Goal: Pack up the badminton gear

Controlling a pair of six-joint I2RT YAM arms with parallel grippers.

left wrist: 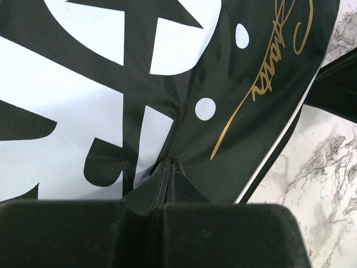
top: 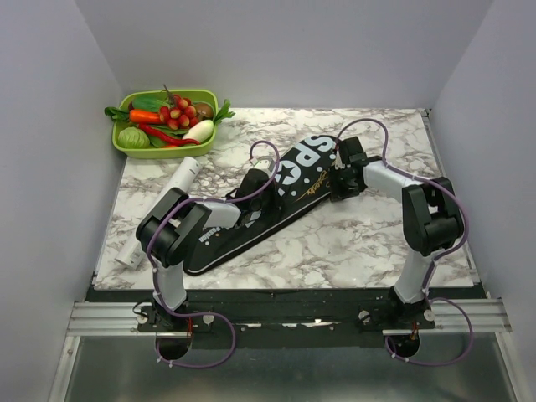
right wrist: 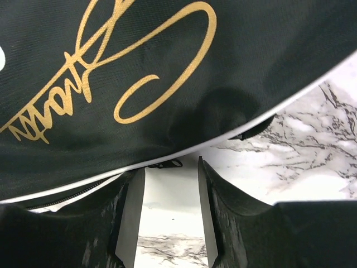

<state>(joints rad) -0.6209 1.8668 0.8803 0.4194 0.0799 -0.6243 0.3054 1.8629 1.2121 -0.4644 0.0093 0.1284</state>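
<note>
Nearest, along the front edge of the desk [top: 360,243], the two arms stand bolted to a metal rail [top: 100,316]. Both reach forward onto the bag [top: 289,201], which lies flat on the marble top. It runs on a slant from the near left towards the far right, with its wide end farther away.

The left pincer [left wrist: 167,192] sits on top of the bag around its middle. Its fingers are pressed together, with a small raised fold of the black cloth nipped between them, just below the big white letters and gold script.

The right pincer [right wrist: 170,167] is at the bag's right edge near the wide end. Its fingers are spread apart with bare marble between them and hold nothing. The bag's white-piped rim lies just past the fingertips.

Left of the bag, a white tube [top: 182,177] lies on the desk, partly hidden by the left arm. In the far left corner is a green tray [top: 126,146] of toy vegetables [top: 167,117].
</note>
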